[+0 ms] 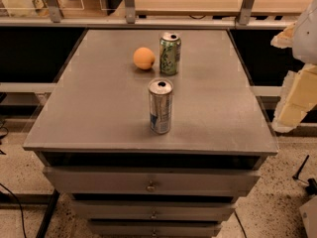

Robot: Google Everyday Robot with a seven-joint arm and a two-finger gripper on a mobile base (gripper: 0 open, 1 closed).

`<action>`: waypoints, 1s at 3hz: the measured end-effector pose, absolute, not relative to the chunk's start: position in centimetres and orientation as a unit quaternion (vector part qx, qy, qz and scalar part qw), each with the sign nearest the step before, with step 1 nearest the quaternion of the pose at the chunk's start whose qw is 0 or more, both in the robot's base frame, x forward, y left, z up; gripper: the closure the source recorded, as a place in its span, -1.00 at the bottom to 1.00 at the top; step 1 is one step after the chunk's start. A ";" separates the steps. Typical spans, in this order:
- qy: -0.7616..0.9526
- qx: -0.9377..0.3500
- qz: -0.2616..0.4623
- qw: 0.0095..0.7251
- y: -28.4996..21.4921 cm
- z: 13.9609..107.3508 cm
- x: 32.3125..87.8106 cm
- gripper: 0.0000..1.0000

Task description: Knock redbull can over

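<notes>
Camera view, claw: I see the pale cream-and-white claw [296, 90] at the right edge of the frame, hanging off the right side of the grey metal drawer-cabinet surface [99, 113], level with its front half. I cannot tell how its fingers stand.
Camera view, target: the redbull can [161, 106], a slim, tall silver metal can with blue patches and a pull-tab top, stands upright near the front centre of the surface.
Camera view, bearing: the target lies well to the left of the claw, across bare surface, with nothing between them.
Camera view, long axis: vertical; I judge a sideways push high on the can wall would tip it leftward.
Camera view, neighbours: a green metal can with pale lettering [169, 53] and a round orange fruit [144, 58] stand behind the target, well apart from it, outside a leftward sweep.
Camera view, task state: not yet done.
</notes>
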State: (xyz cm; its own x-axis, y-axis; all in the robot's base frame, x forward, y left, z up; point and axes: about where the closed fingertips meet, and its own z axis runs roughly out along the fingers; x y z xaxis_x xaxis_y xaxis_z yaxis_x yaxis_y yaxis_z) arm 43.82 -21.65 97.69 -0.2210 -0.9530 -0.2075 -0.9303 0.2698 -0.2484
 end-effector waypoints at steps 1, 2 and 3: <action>0.770 -0.615 -0.046 0.166 -19.8 95.9 45.4 -1.00; 0.769 -0.615 -0.047 0.166 -19.7 95.8 45.4 -1.00; 0.768 -0.611 -0.013 0.191 -19.7 95.4 45.5 -1.00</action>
State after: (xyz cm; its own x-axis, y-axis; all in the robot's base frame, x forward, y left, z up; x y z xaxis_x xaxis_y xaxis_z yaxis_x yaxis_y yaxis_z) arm 45.53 -19.66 95.43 -0.1807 -0.9436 -0.2775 -0.9338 0.2532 -0.2529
